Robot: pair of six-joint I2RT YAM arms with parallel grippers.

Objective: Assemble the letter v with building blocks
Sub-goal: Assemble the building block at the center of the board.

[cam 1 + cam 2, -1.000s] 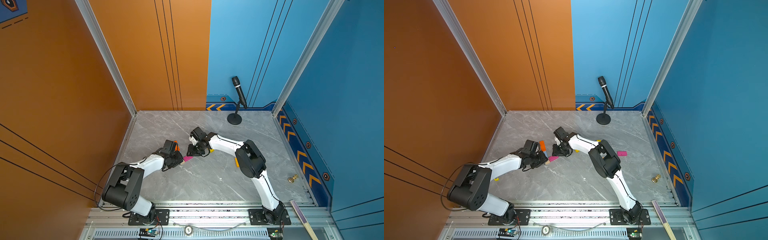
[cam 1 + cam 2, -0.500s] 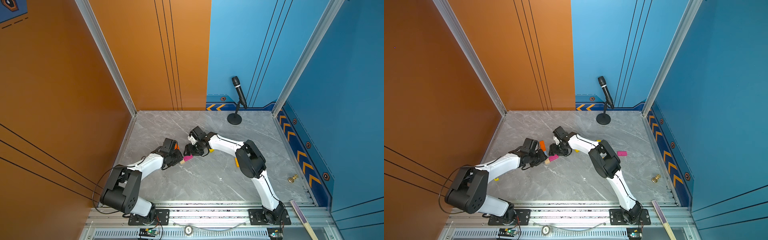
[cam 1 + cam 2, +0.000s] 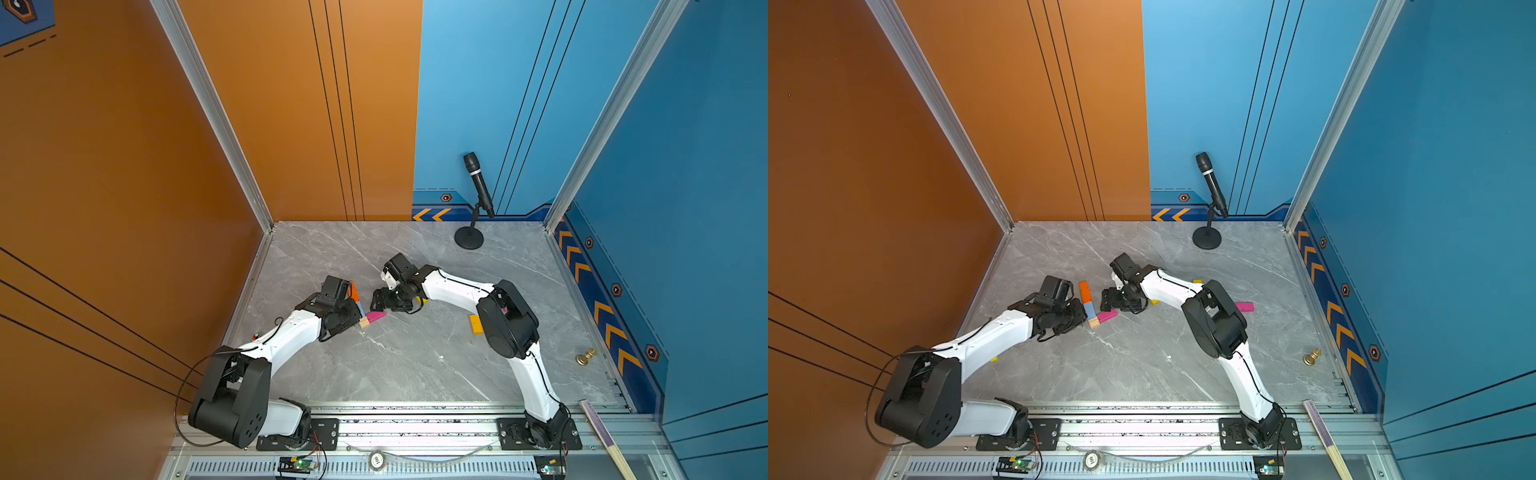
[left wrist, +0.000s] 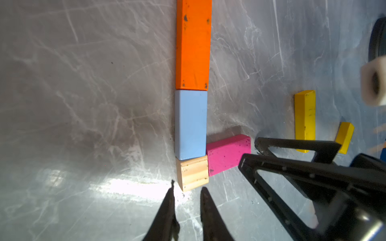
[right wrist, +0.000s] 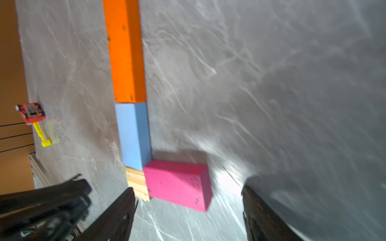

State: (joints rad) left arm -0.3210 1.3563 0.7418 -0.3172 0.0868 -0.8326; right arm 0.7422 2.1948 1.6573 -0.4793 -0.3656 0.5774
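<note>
An orange block (image 3: 1084, 291), a light blue block (image 3: 1089, 308) and a plain wooden cube (image 3: 1094, 322) lie end to end in a straight line on the grey table. A pink block (image 3: 1107, 316) lies slanting off the cube's side, touching it. My right gripper (image 5: 187, 187) is open wide, one finger on each side of the pink block (image 5: 177, 183), clear of it. My left gripper (image 4: 188, 186) has its jaws a narrow gap apart, holding nothing, with its tips at the wooden cube's (image 4: 192, 173) near edge. Both grippers show in a top view, left (image 3: 353, 320) and right (image 3: 380, 301).
Loose blocks: an amber one (image 3: 476, 324) by the right arm's elbow, a second pink one (image 3: 1244, 306), two yellow ones (image 4: 305, 119) (image 4: 344, 137). A microphone stand (image 3: 469, 239) is at the back and a brass knob (image 3: 585, 356) at the right edge. Walls close in three sides.
My right gripper has opened and let go of the pink block, which now rests against the wooden cube. My left gripper's jaws have narrowed.
</note>
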